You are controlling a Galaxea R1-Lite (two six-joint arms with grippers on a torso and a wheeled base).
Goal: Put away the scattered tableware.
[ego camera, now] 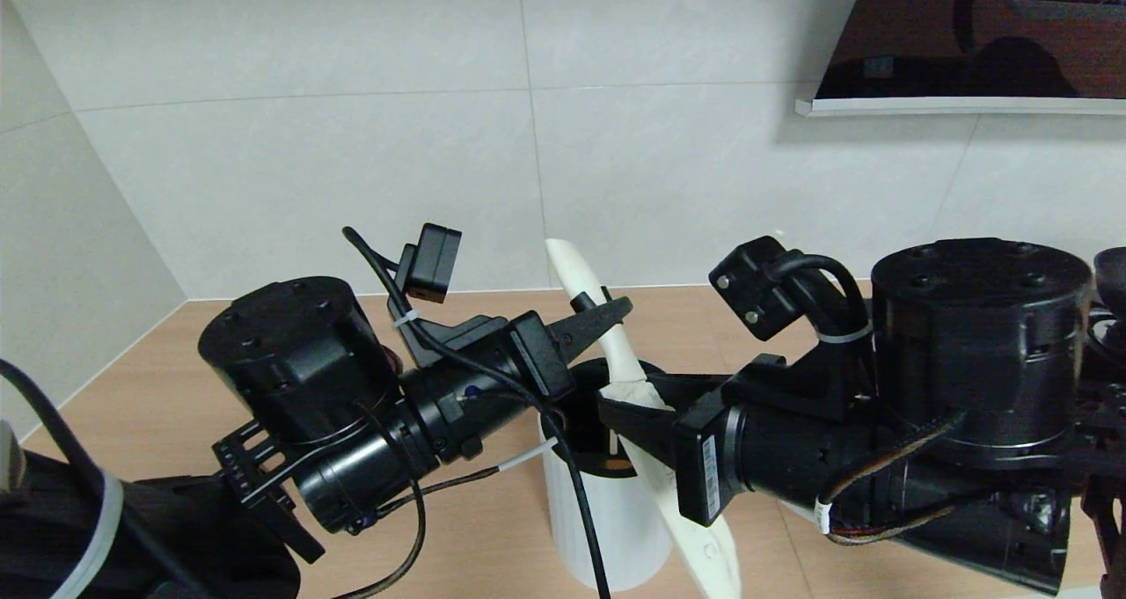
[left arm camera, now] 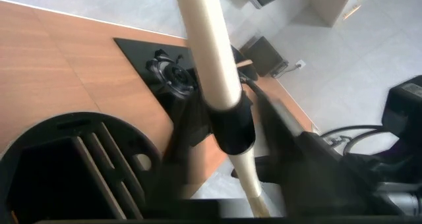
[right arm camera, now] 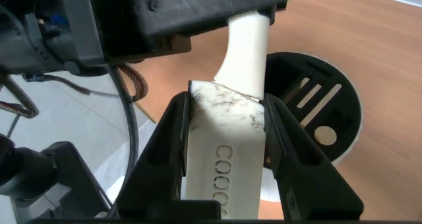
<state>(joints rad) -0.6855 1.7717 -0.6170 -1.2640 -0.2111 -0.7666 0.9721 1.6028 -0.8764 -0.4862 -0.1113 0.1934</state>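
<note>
Head view: the left gripper (ego camera: 605,314) is closed around the slim handle of the white utensil (ego camera: 573,272). The right gripper (ego camera: 633,401) clamps the utensil's wider part just below it. Held by both, the utensil hangs tilted over the white holder (ego camera: 616,529) with its slotted black top, which stands on the wooden counter (ego camera: 158,397).

Smooth matt plastic utensil (ego camera: 576,273), wood-grain counter (ego camera: 158,388)

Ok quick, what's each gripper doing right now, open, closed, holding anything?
Left gripper: closed on the white utensil, near its upper end.
Right gripper: closed on the same white utensil, lower down.
</note>
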